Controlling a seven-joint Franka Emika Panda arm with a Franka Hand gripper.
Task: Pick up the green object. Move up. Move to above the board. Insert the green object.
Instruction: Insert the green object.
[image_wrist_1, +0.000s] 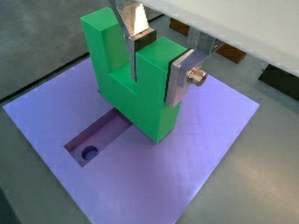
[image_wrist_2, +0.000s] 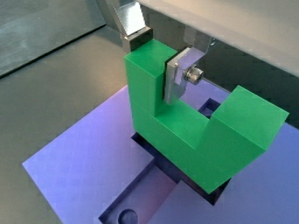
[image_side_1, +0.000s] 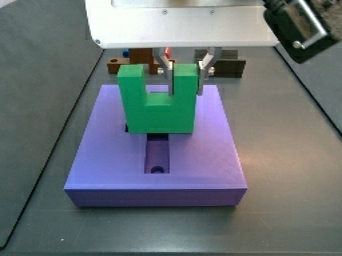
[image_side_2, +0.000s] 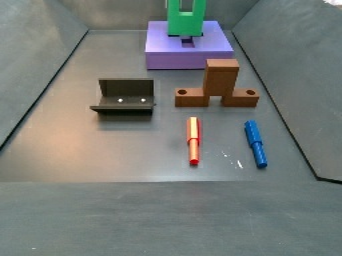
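My gripper is shut on one upright prong of the green object, a bright green U-shaped block held with its prongs up. One finger sits in the notch and the other finger presses the prong's outer face. The block stands over the board, a large purple slab, with its base at the cross-shaped recess. How deep it sits I cannot tell. One side view shows the gripper holding the block on the board.
In a side view a brown upside-down-T-shaped block stands in front of the board. The dark fixture stands to its left. A red peg and a blue peg lie nearer on the grey floor.
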